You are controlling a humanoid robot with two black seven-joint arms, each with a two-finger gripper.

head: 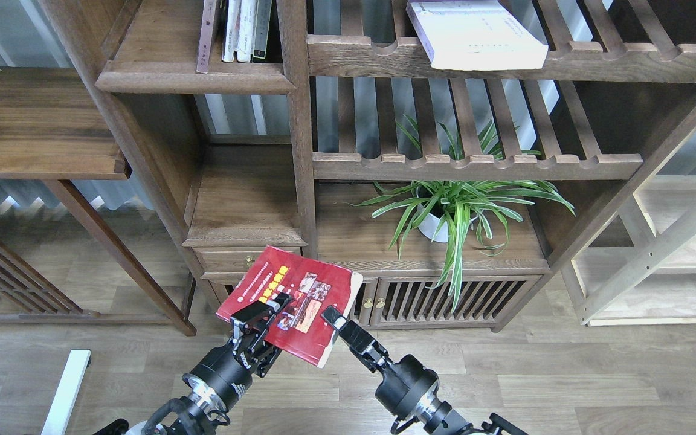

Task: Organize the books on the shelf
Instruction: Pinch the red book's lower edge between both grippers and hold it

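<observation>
The red book (315, 302), with gold characters and photos on its cover, is held tilted in the air in front of the low cabinet. My left gripper (261, 315) is shut on its lower left edge. My right gripper (331, 318) grips the middle of its right page edge. The thick white-lavender paperback (475, 33) lies flat on the upper slatted shelf. A maroon-brown book (206, 36) leans on the solid walnut shelf (194, 81) at the top left, beside thin white and black books (245, 30).
A potted spider plant (451, 208) stands on the cabinet top (360, 241). A slatted shelf (475, 166) spans above it. A small solid ledge (245, 232) is just behind the book. A lighter wooden rack (656, 254) is at right, a side table (34, 139) at left.
</observation>
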